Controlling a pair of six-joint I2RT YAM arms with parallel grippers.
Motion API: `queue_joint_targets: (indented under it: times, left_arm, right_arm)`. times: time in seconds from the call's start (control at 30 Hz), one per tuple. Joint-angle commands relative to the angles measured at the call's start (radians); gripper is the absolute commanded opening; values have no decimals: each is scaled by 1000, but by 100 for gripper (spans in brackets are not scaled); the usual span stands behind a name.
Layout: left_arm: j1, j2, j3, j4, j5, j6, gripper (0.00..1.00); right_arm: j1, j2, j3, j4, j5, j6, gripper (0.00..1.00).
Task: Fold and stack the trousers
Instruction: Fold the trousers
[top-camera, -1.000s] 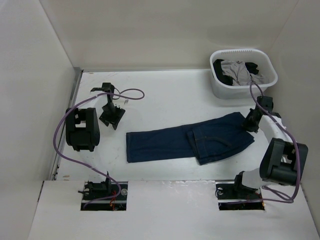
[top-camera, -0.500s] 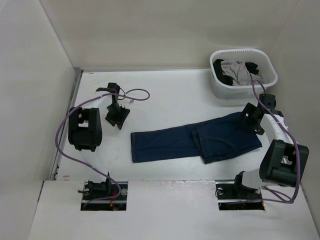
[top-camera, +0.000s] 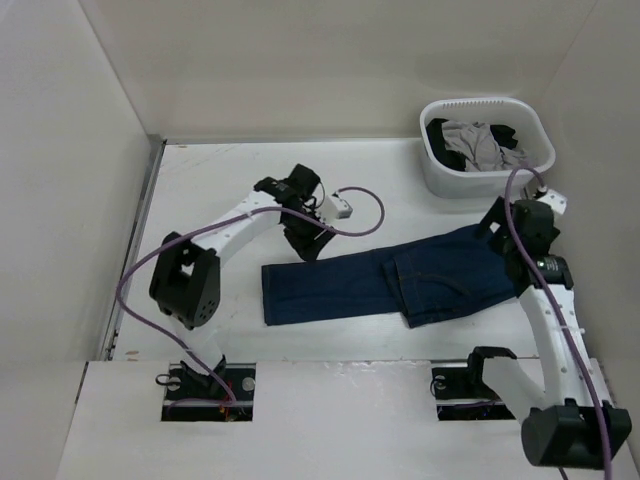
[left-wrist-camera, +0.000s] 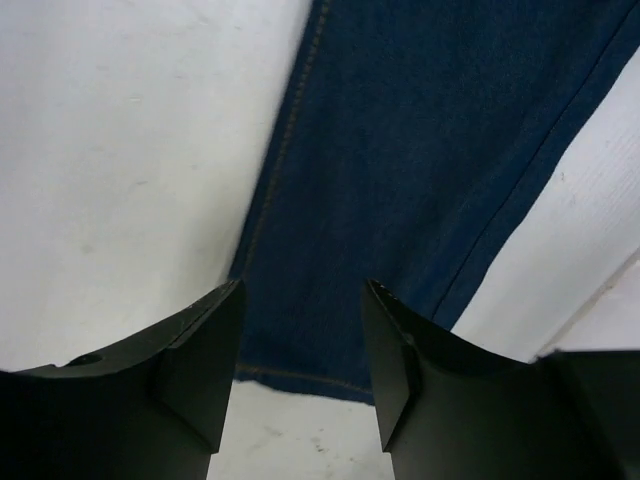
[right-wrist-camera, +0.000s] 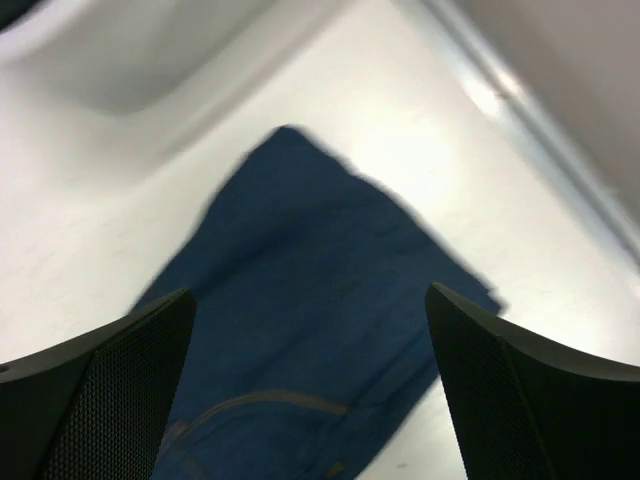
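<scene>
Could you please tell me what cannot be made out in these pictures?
- Top view: the right claw and arm cover one end of the trousers.
- Top view: the basket's clothes are too small to identify.
- Right wrist view: blur smears the stitching; the basket is cut off at the top.

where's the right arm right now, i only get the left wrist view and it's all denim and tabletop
observer: the right gripper hovers over the waist end of the trousers, on the right side.
operator: is it gripping cloth
observer: no, the right wrist view shows its fingers spread wide, with the denim lying on the table below them.
operator: anything past the waist end
observer: a white basket holding clothes stands in the far right corner.
</scene>
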Motion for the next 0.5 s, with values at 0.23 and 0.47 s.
queue_joint_targets:
  times: [0.23, 0.47]
  left_arm:
    - [63, 224, -126, 46, -109, -24, 48]
    - [306, 292, -75, 83, -154, -41, 47]
  right_arm:
    - [233, -3, -225, 39, -23, 308, 99]
    - [174, 9, -233, 130, -95, 273, 100]
